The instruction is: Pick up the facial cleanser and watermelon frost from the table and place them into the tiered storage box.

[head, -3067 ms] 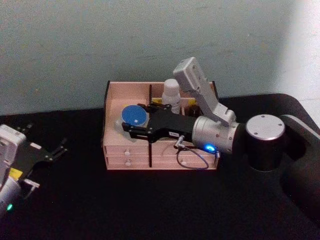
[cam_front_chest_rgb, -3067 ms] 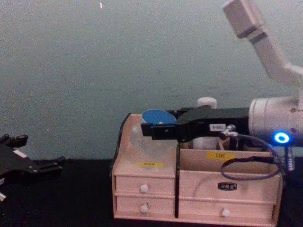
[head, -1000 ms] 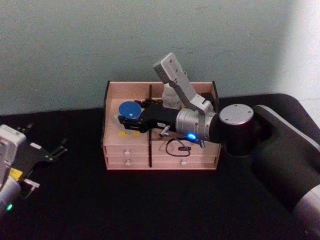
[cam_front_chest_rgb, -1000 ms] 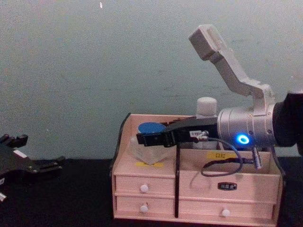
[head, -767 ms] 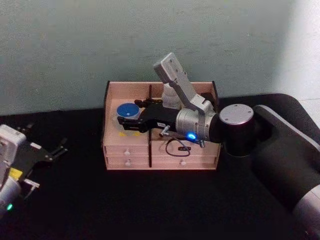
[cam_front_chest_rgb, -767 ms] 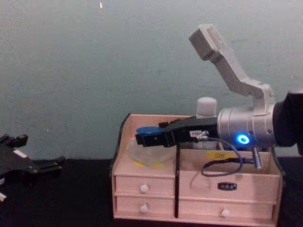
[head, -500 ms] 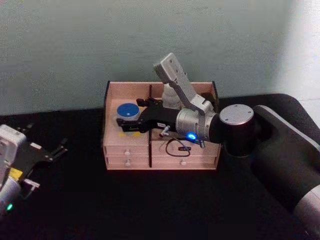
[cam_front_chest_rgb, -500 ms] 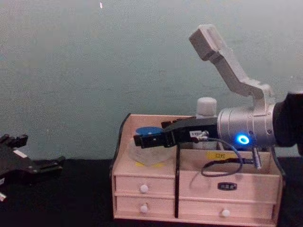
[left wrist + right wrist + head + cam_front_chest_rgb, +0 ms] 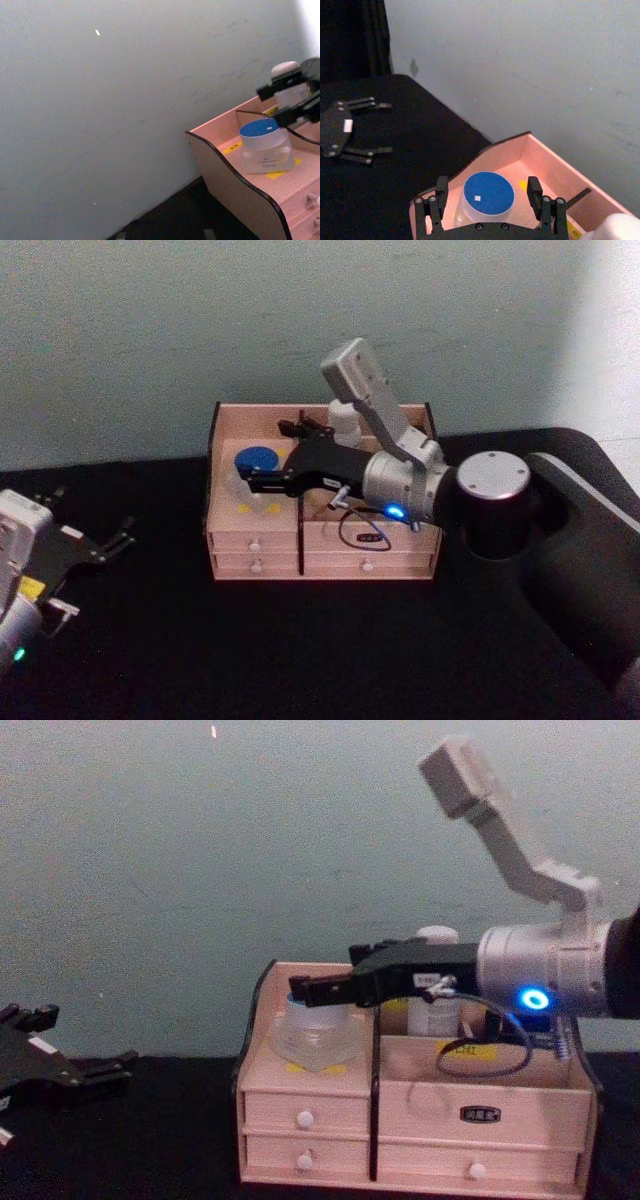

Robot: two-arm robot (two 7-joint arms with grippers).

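Watermelon frost (image 9: 488,194) is sitting in the tiered storage box (image 9: 225,440) (left compartment), so my right end effector (image 9: 487,200) is straddling it, fingers spread.

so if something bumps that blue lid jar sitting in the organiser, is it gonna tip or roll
Probably not. The watermelon frost is squat and wide, standing upright on the tiered storage box, so it should sit stable. Its faceted clear sides make rolling unlikely, though they could be slippery. The right gripper is open around the lid; the left gripper sits off to the side.
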